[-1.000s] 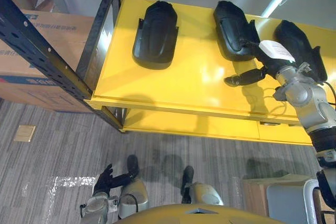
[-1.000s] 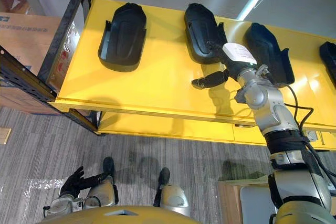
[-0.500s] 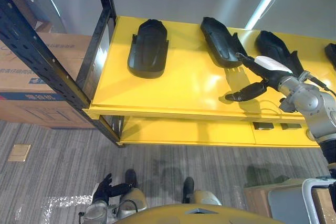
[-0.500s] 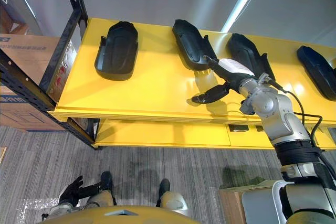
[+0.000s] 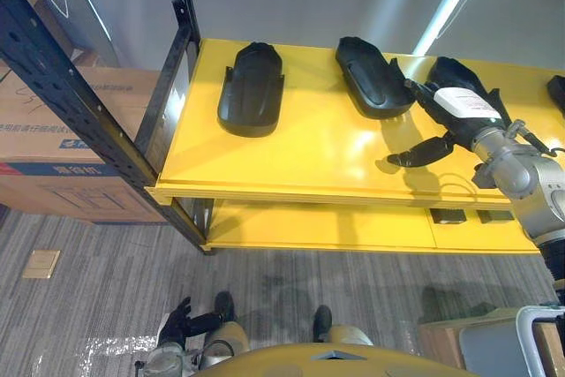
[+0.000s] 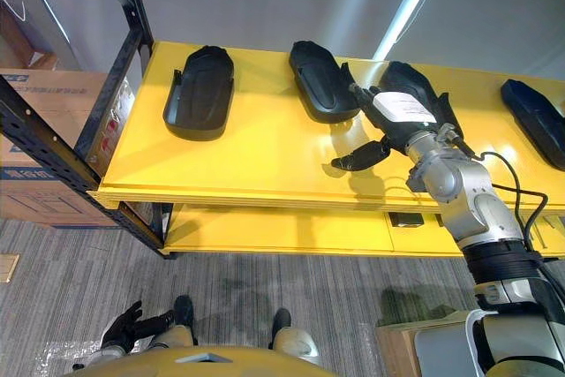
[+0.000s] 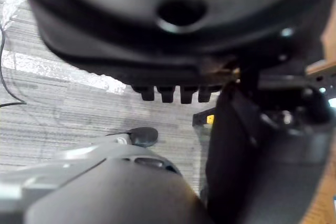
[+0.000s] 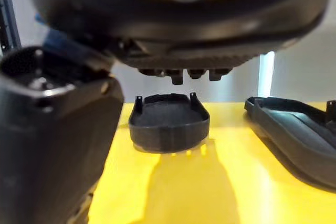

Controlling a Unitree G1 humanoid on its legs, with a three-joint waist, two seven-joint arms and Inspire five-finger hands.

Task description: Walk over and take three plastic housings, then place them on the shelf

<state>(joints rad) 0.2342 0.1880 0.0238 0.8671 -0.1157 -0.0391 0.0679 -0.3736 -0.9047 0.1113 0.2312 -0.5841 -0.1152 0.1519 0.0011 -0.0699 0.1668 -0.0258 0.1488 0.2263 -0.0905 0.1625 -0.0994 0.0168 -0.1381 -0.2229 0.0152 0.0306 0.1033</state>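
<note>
The right robot hand (image 6: 399, 114) hangs over the yellow shelf (image 6: 256, 156) at its right part, fingers straight, thumb standing apart, holding nothing. It sits in front of the gap between the middle and third housings; contact cannot be confirmed. The left housing (image 5: 252, 90) and middle housing (image 5: 372, 77) lie on the far half of the shelf, apart from each other, a spacing that probably lets each be set down without knocking its neighbour. A fourth housing (image 6: 535, 119) lies at the far right. The left robot hand (image 5: 177, 322) hangs low near the floor, fingers relaxed and empty, evidently not needed here. With four housings shelved, placement appears complete or nearly so.
</note>
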